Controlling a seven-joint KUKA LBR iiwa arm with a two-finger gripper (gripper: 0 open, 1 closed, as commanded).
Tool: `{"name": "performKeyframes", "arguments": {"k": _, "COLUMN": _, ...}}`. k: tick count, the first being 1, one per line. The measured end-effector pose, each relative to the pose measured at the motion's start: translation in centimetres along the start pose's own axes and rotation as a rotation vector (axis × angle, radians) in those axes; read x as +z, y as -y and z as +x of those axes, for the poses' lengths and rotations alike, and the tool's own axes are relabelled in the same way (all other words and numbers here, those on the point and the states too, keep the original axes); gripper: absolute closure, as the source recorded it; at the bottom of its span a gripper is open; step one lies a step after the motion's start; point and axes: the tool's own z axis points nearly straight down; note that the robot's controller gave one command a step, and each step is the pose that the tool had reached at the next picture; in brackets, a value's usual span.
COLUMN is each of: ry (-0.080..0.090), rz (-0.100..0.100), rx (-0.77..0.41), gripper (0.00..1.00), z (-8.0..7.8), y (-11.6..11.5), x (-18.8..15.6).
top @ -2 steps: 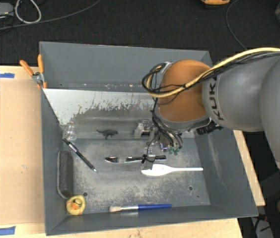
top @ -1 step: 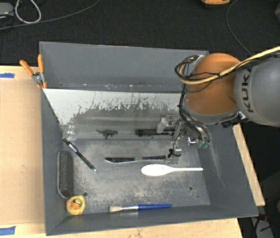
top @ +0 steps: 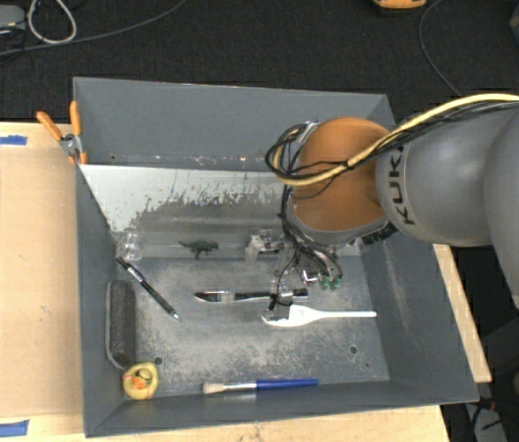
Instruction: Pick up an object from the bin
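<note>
The step in hand looks like the descent onto a target, just before the grasp. The gripper (top: pixel 282 299) sits low in the middle of the grey bin (top: pixel 195 127), under the arm's orange wrist cover. Its tip is at the right-hand end of a black-handled brush (top: pixel 227 296) that lies flat on the bin floor with its head pointing left. Just below that same spot lies the broad head of a white plastic utensil (top: pixel 328 316), whose handle runs off to the right (the two lie so close there that either could be the one meant). Whether the gripper is open or closed I cannot tell, and nothing can be seen held in it.

My judgement is that the next move calls for closing on the brush's black handle alone, squarely across it, then lifting straight up. The white utensil could get caught or dragged along. A blue-handled brush (top: pixel 259 387) near the front wall and a small dark toy dinosaur (top: pixel 201 246) farther back lie well apart from the gripper.
</note>
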Motion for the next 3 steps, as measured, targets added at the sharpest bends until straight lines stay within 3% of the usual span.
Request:
{"name": "performKeyframes", "arguments": {"k": 1, "ry": 0.013, "rz": 0.004, "rx": 0.319, "gripper": 0.00, "z": 1.3, "y": 3.3, "x": 4.1}}
{"name": "performKeyframes", "arguments": {"k": 2, "ry": 0.007, "rz": -0.004, "rx": -0.103, "gripper": 1.00, "z": -0.6, "y": -0.6, "x": 4.9}}
{"name": "performKeyframes", "arguments": {"k": 3, "ry": 0.007, "rz": -0.004, "rx": -0.101, "gripper": 1.00, "z": -0.6, "y": -0.6, "x": 4.8}}
